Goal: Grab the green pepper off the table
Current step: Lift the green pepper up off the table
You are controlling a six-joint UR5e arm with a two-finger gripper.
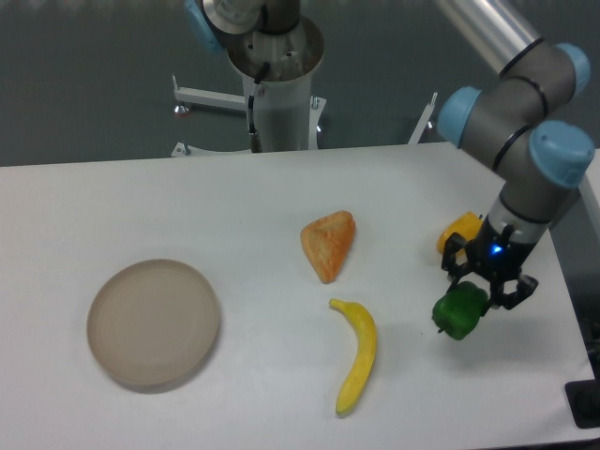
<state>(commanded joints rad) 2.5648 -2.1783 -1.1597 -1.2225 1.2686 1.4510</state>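
Note:
The green pepper (458, 312) is a small glossy dark-green lump at the right side of the white table (234, 206). My gripper (487, 287) comes down from above right, and its black fingers (457, 267) close around the pepper's upper part. The pepper seems to hang slightly above the tabletop, with a faint shadow beneath it. The contact between the pads and the pepper is partly hidden by the gripper body.
A yellow pepper (459, 230) lies just behind the gripper. An orange wedge-shaped food toy (329, 243) sits mid-table, a yellow banana (357, 353) in front of it, and a round beige plate (154, 322) at the left. The table's right edge is close to the gripper.

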